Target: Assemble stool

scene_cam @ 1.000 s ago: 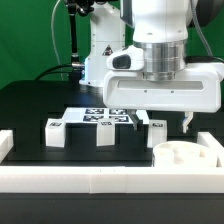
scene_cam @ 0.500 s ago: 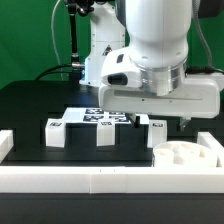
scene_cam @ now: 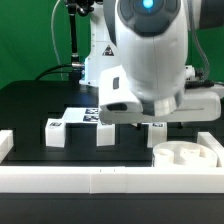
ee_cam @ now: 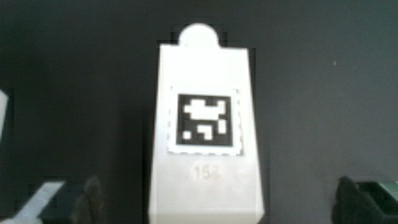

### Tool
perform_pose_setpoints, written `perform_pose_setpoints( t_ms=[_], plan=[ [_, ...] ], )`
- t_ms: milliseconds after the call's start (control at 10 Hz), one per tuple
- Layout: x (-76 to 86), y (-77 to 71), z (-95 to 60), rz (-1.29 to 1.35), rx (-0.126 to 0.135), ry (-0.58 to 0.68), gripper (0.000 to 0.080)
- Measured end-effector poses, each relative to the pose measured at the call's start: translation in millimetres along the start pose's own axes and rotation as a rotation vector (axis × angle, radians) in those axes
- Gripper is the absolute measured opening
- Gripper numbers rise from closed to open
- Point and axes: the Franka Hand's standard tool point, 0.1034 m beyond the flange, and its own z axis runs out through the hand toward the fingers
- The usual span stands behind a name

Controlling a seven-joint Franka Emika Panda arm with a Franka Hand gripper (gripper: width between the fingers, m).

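Keeping its height since the prior frame, the arm (scene_cam: pixel 150 50) is tilting over a blocky, matte white leg (ee_cam: pixel 210 110); we are seeing the gripper (ee_cam: pixel 210 200) with fingers (ee_cam: pixel 365 195) spread, flanking it.

— Could you see the fingers (ee_cam: pixel 374 200) whole?
— No. Only their tips showed in the wrist view, cut off by the edge and blurred. In the exterior view the arm (scene_cam: pixel 150 60) hid them.
— And the leg (ee_cam: pixel 210 120) between them?
— Blurred, and its end by the fingers ran off the picture.
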Motion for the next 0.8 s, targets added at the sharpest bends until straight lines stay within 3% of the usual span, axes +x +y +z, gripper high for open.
perform_pose_setpoints(
  t_ms=[200,500,800],
  plan=[
    [-2.0,0.3,10.3,-0.007,-0.006,-0.155,0.0649],
    [5.9,-3.4,22.2,-0.002,-0.023,-0.192,0.0649],
    [9.4,1.4,25.8,0.000,-0.022,-0.190,0.0649]
  ],
)
